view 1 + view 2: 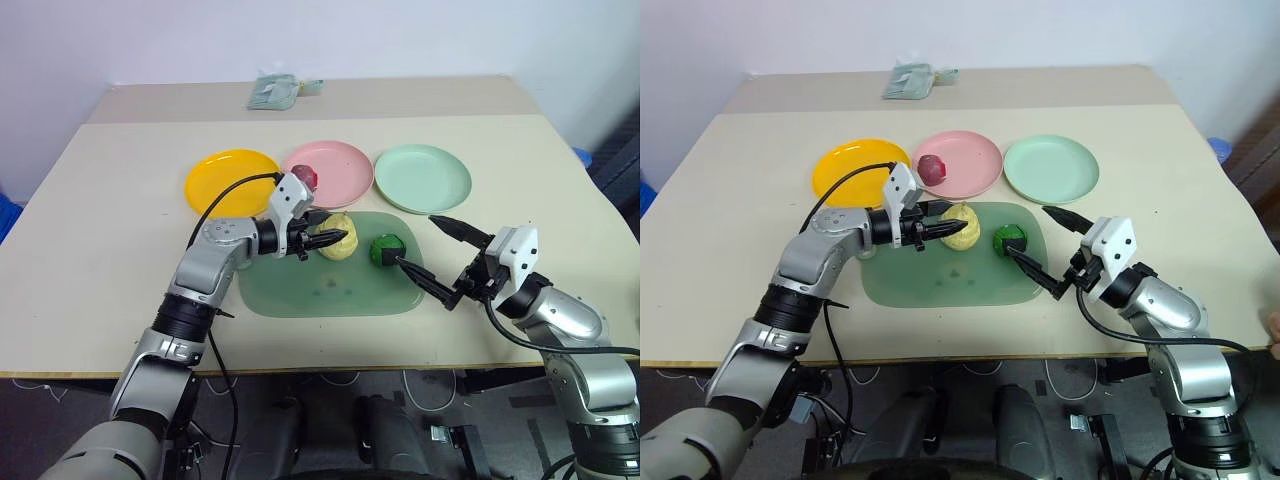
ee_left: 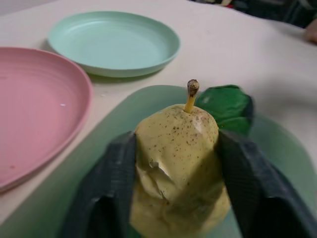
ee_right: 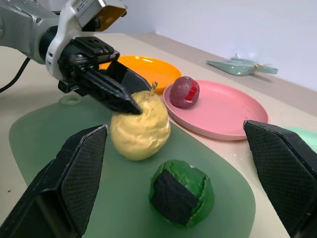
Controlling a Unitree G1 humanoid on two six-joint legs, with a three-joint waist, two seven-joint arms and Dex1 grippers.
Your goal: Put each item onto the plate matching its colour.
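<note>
The pale yellow pear-shaped item [image 1: 341,240] sits on the translucent green mat [image 1: 330,288], and my left gripper [image 1: 330,238] is shut on it, one finger [image 2: 106,188] on each side. The green-and-black ball [image 1: 387,250] lies on the mat just right of the pear. My right gripper [image 1: 418,241] is open, its fingers spread near the ball's right side without touching it. The dark red round item [image 1: 305,179] rests on the pink plate [image 1: 348,165]. The yellow plate [image 1: 232,181] and the mint green plate [image 1: 422,178] are bare.
The three plates stand in a row behind the mat, yellow at left, pink in the middle, green at right. A crumpled greenish packet [image 1: 275,92] lies at the table's far edge. Bare tabletop lies left and right of the mat.
</note>
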